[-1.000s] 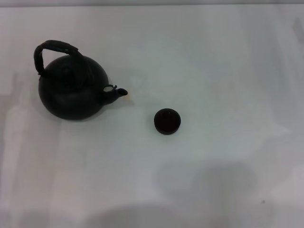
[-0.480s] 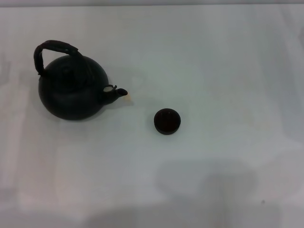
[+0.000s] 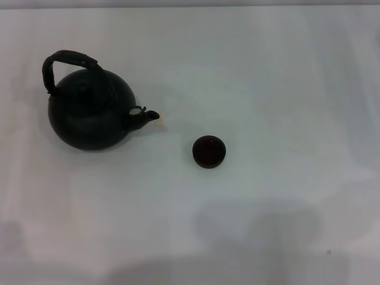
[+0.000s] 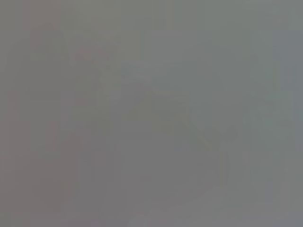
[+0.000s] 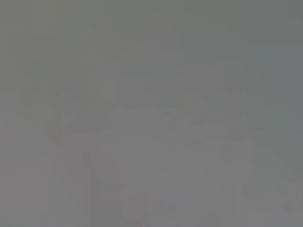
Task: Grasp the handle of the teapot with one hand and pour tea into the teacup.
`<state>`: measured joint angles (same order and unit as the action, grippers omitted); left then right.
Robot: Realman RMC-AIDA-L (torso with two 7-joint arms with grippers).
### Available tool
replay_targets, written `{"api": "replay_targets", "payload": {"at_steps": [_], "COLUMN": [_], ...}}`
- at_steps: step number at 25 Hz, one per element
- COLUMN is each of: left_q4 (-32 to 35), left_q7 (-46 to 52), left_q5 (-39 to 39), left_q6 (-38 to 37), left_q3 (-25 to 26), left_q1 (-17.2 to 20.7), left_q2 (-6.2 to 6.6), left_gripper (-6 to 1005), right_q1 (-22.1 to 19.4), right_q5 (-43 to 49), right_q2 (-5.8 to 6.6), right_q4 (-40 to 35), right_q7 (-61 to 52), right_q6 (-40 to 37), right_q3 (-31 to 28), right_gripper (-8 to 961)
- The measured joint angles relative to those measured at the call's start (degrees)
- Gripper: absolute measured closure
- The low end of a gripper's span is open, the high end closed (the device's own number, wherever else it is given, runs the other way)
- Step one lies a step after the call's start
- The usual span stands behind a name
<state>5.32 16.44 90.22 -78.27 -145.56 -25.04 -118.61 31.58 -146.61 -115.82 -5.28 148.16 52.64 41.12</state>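
Observation:
The large round matte black teapot (image 3: 90,116) stands upright on the white table at the left of the head view. Its thick arched handle (image 3: 66,60) rises over the lid, and its short spout (image 3: 144,116) points right toward the teacup. The tiny dark teacup (image 3: 209,151) stands on the table right of the spout, apart from it. Neither gripper shows in the head view. Both wrist views show only a plain grey field with no object in it.
The white table (image 3: 285,89) fills the head view. Soft shadows lie along its near edge.
The teapot and teacup have not moved. Only the faint shadows near the table's left and near edges have shifted slightly.

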Motion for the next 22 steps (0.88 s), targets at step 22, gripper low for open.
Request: {"api": "replay_targets", "payload": {"at_steps": [22], "left_q4": [-2.9], "left_q7": [-0.1], "left_q5": [0.1], "left_q6": [7.0], "left_q3": [0.7], "left_q1": [-4.3], "left_q2": [0.21], "left_gripper": [209], "right_q1": [1.5], "right_q5": [0.0], "right_q2": [0.05], "right_q4": [-0.9], "right_q7": [1.4], "right_q6": [-2.8], "right_q3": [-1.8], "right_gripper": [95]}}
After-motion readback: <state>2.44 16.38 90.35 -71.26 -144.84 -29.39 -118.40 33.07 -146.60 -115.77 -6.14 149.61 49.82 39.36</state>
